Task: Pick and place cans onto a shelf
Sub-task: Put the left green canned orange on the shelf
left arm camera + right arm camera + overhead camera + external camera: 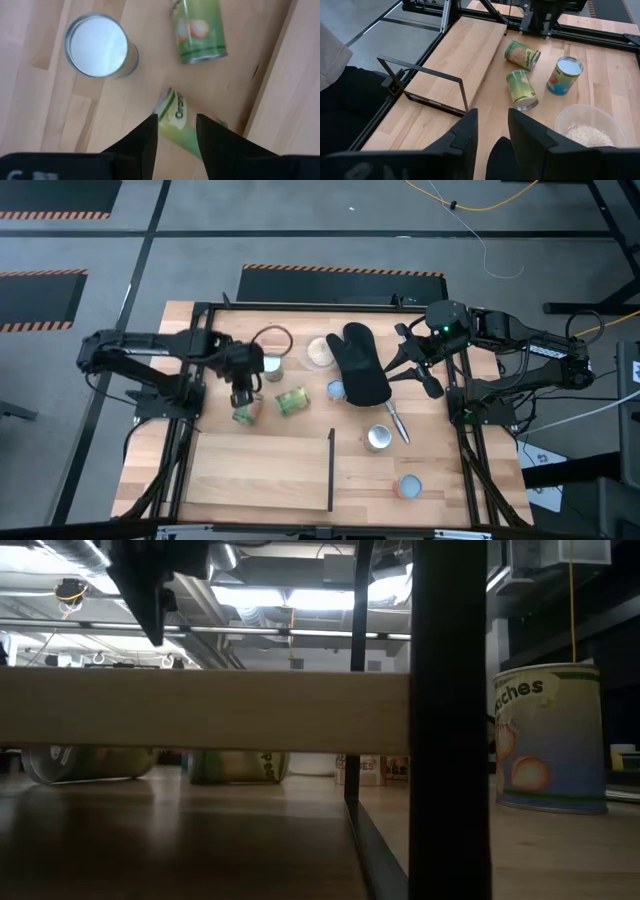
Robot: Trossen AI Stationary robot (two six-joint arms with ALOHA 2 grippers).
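Two green-labelled cans lie on their sides on the table: one [245, 412] under my left gripper [243, 395], one [291, 401] beside it. A white-topped can [272, 366] stands upright behind them. My left gripper [177, 119] is open, its fingers above and to either side of the lying can [175, 117], clear of it. Other cans stand at mid table [336, 390], [377, 439] and near the front right [408, 486]. The light-wood shelf [260, 470] lies at the front left, its black strip [331, 470] along its right edge. My right gripper [492, 114] is open and empty over the black oven mitt [360, 365].
A clear bowl of grains [320, 352] sits left of the mitt. A metal utensil [397, 420] lies right of the mitt. A cable loop sticks out from my left arm. A black wire frame [425, 85] stands at the shelf's end.
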